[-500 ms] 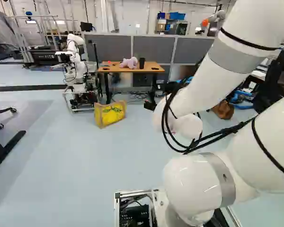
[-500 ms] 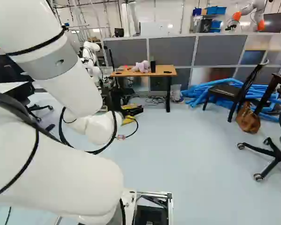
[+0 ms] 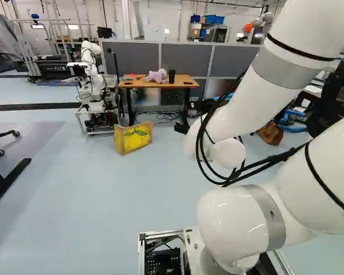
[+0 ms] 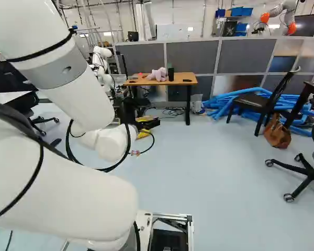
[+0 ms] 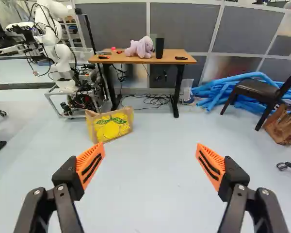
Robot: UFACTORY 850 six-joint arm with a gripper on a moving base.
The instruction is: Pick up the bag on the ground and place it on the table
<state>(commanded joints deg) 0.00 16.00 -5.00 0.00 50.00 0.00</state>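
Note:
In the right base view the black gripper (image 4: 148, 124) is partly hidden by my arm and covers much of the yellow bag. The wrist view shows the gripper (image 5: 150, 144) wide open, nothing between its orange pads. Ahead of it, toward the finger on the other robot's side, the tan-edged bag with yellow lemons (image 5: 110, 125) stands upright on the floor, untouched. The same bag (image 3: 133, 138) is fully visible in the left base view. Behind it stands the wooden-topped table (image 5: 121, 59), with black legs.
A purple plush toy (image 5: 140, 47) and a black cylinder (image 5: 159, 47) stand on the table. Another robot (image 5: 60, 63) is beside the bag. Blue tubes (image 4: 220, 107), a black chair (image 4: 254, 100) and a brown bag (image 4: 277, 132) lie across the room. Grey partitions (image 4: 191, 56) stand behind.

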